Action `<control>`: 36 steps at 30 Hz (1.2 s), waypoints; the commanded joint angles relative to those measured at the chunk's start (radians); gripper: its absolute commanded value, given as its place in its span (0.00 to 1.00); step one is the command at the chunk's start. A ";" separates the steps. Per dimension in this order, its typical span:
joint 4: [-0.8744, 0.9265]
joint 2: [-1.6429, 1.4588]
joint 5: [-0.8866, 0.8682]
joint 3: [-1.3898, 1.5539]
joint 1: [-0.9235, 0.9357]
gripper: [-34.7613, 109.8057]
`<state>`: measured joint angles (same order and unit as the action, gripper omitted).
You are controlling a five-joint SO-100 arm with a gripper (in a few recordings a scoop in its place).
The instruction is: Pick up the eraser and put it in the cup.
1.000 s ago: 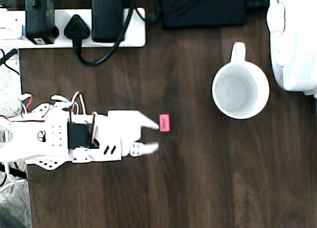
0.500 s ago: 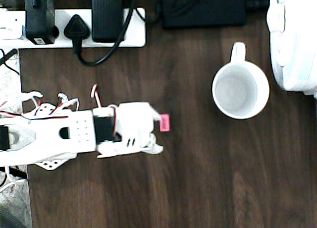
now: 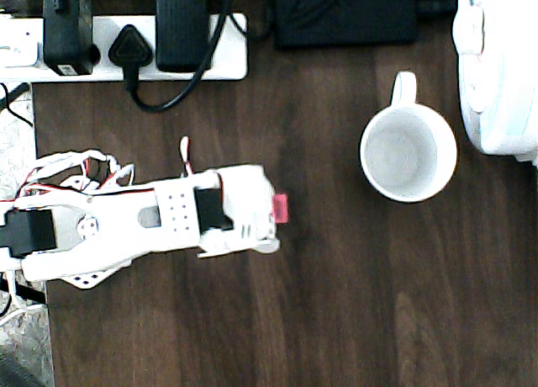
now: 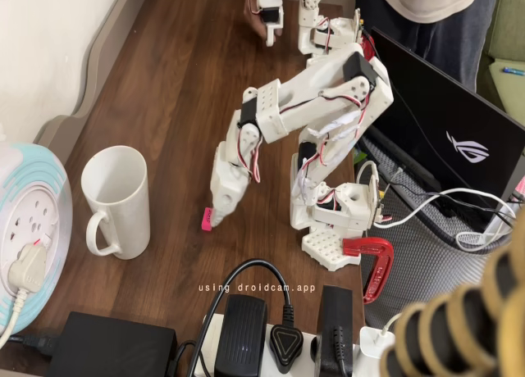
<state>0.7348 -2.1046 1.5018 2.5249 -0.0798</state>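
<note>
The eraser (image 3: 282, 207) is a small pinkish-red block on the dark wood table, and in the fixed view the eraser (image 4: 205, 220) stands on edge. My white gripper (image 3: 271, 225) points steeply down over it, open. The upper finger's tip is against the eraser's left side and the lower fingertip (image 3: 267, 246) stands apart below it. In the fixed view the gripper (image 4: 217, 215) reaches down to the table right beside the eraser. The cup (image 3: 408, 154) is a white mug, upright with nothing in it, to the right; in the fixed view the cup (image 4: 115, 201) is left of the eraser.
A white power strip (image 3: 126, 46) with black plugs and a black power brick (image 3: 345, 17) line the top edge. A round white cable reel (image 3: 500, 67) sits beside the cup. A laptop (image 4: 443, 123) and red clamp (image 4: 373, 262) flank the arm's base. A person (image 4: 426, 8) stands behind.
The arm has reached further right and tipped downward, lowering the gripper so it now covers part of the eraser. Eraser and cup have not moved.
</note>
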 commanded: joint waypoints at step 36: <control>-0.063 0.043 0.290 -0.048 -0.040 0.37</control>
<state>0.7087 -2.0494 1.5018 2.4804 -0.0920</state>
